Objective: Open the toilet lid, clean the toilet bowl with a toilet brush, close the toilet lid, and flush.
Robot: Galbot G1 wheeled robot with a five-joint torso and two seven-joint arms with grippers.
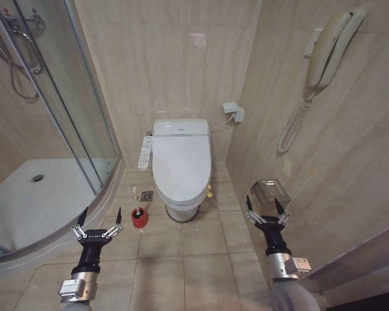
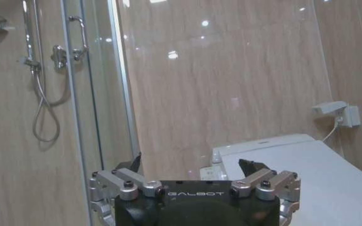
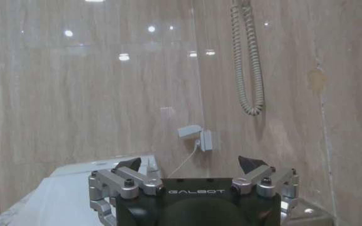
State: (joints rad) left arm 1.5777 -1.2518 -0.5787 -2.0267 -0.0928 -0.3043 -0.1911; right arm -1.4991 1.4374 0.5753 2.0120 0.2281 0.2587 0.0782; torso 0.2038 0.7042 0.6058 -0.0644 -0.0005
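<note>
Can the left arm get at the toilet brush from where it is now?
Probably yes. The left pincer hangs open above the floor, and the toilet brush stands in its red holder just beside it toward the toilet, with bare tile between and nothing blocking. The toilet lid is down; the right pincer waits by the wall.

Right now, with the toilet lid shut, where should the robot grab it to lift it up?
Probably the front edge of the toilet lid, the rounded end nearest the robot. The lid lies flat and closed, and its hinge seems to sit at the back by the wall, so lifting from the front should swing it up. Come from the front, slightly low. Both the left tool and right tool hang open, short of it.
</note>
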